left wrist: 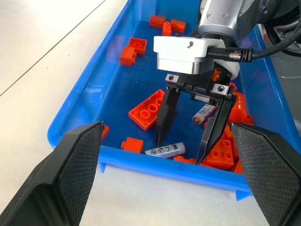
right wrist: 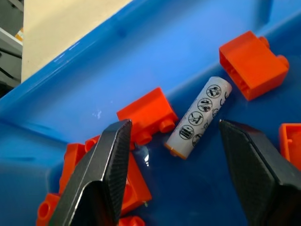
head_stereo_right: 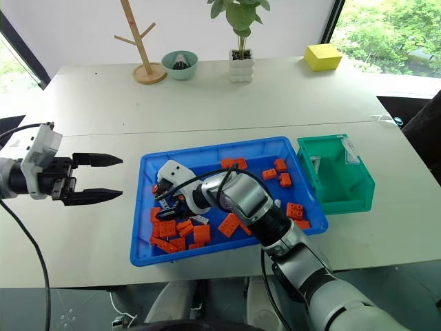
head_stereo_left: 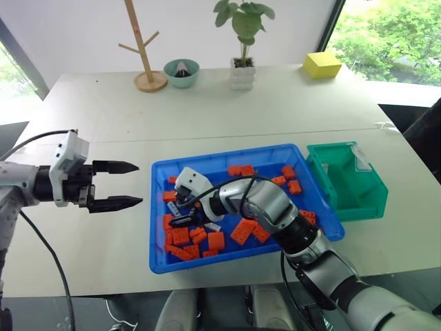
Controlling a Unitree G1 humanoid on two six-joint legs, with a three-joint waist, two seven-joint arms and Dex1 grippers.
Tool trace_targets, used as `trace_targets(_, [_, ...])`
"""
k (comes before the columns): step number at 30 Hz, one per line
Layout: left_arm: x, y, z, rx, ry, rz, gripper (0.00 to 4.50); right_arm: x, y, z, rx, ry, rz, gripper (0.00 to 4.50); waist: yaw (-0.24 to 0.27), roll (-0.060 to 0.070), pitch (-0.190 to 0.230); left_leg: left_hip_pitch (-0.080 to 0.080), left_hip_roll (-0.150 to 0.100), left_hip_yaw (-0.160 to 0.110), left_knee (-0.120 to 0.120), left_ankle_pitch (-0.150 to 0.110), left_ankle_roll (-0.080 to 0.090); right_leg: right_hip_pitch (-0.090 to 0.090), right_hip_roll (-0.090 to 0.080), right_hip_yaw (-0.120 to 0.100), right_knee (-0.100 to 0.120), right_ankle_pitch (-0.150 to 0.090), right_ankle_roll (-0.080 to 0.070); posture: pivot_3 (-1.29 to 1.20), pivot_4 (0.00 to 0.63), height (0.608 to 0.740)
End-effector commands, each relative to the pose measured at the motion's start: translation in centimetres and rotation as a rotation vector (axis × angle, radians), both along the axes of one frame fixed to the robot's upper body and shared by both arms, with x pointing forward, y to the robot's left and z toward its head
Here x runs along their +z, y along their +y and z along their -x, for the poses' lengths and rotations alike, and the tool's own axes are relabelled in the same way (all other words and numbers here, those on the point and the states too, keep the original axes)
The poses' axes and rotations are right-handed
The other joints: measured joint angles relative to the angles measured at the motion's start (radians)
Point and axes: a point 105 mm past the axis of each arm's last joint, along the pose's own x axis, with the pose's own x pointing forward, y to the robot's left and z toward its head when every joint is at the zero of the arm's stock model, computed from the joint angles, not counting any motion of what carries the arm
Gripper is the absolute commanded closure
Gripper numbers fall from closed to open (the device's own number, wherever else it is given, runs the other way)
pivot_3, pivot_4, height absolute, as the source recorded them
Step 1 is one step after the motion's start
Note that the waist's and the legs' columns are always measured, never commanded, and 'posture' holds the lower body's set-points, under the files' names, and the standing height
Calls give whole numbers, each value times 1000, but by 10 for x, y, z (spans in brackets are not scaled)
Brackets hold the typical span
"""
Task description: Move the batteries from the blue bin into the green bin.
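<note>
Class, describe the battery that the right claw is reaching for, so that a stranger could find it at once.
Start at the blue bin and go to its left end. There the right claw hangs open above a battery lying flat among orange toy bricks. It is the pale, printed cylinder; its neighbours are studded orange blocks.

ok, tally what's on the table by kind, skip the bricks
Batteries in view: 4 (first battery, second battery, third battery, fourth battery)
Bins: 2 (blue bin, green bin)
Wooden stand: 1
Teal bowl: 1
Potted plant: 1
Yellow block: 1
Total: 10
</note>
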Motion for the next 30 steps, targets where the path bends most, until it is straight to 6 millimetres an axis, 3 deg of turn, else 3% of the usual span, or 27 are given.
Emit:
trace_targets(1, [13, 2, 3, -4, -38, 0, 0, -14, -3, -3, -1, -13, 41, 1530, 0, 0, 0, 0, 0, 0, 0, 0, 0, 0, 0, 0, 0, 0, 0, 0, 150, 702])
trace_targets(15, [9, -2, 2, -14, -50, 7, 0, -6, -31, -31, -29, -92, 79, 1530, 3, 0, 0, 2, 0, 0, 0, 0, 0, 1, 0, 0, 0, 0, 0, 0, 150, 702])
trace_targets(27, [11, -2, 0, -10, -57, 20, 0, -7, -15, -20, 24, -115, 72, 1530, 0, 0, 0, 2, 0, 0, 0, 0, 0, 1, 0, 0, 0, 0, 0, 0, 150, 702])
trace_targets(30, [12, -2, 0, -9, -56, 23, 0, -14, -18, -21, 20, -126, 91, 2399, 0, 0, 0, 2, 0, 0, 0, 0, 0, 1, 0, 0, 0, 0, 0, 0, 150, 702])
